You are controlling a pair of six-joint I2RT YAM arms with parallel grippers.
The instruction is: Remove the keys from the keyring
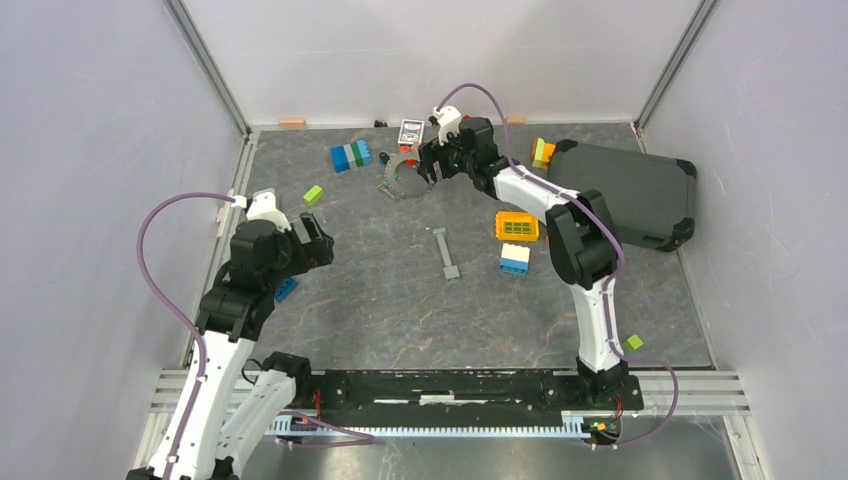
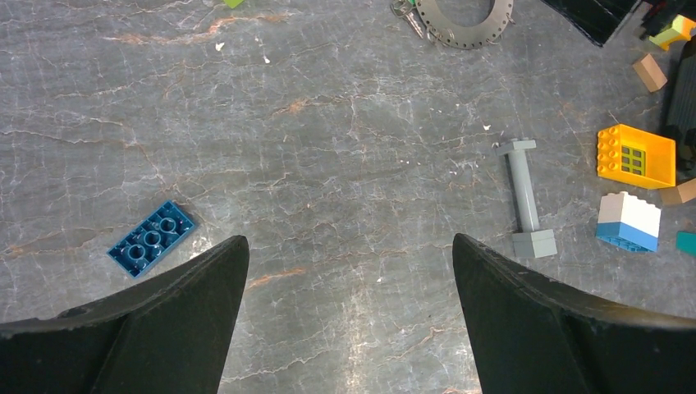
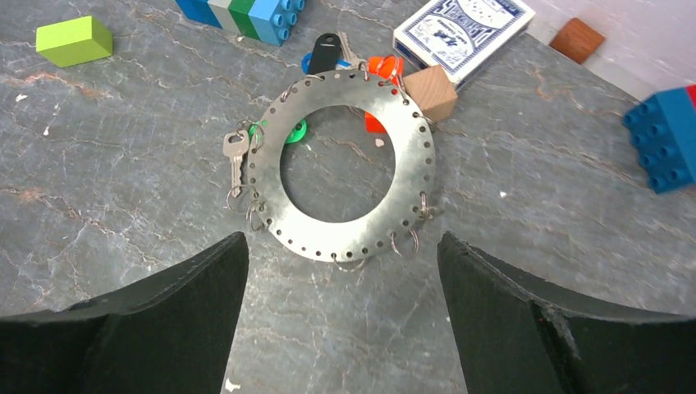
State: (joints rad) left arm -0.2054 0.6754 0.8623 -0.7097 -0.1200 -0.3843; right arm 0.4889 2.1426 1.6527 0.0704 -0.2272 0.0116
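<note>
The keyring [image 3: 410, 185] is a flat silver ring plate with holes round its rim and small wire rings [image 3: 404, 242] hooked in them. It lies flat at the back of the table [image 1: 398, 182]. Keys hang on its far and left sides: a silver key [image 3: 235, 156], a green-headed one [image 3: 293, 131], a black-headed one [image 3: 327, 51] and an orange-headed one [image 3: 383, 67]. My right gripper [image 3: 341, 246] is open and empty, well above the table by the plate's right edge. My left gripper [image 1: 318, 240] is open and empty, far away over bare table [image 2: 350, 246].
A card deck [image 3: 464, 29] and a wooden cube [image 3: 431, 92] lie right behind the plate, with blue-green bricks [image 1: 351, 156] to its left. A grey bar [image 1: 446, 253], a yellow grid block [image 1: 517, 225] and a white-blue brick [image 1: 514, 259] sit mid-table. A black case [image 1: 625, 195] is at right and a blue plate [image 2: 152, 238] by the left gripper.
</note>
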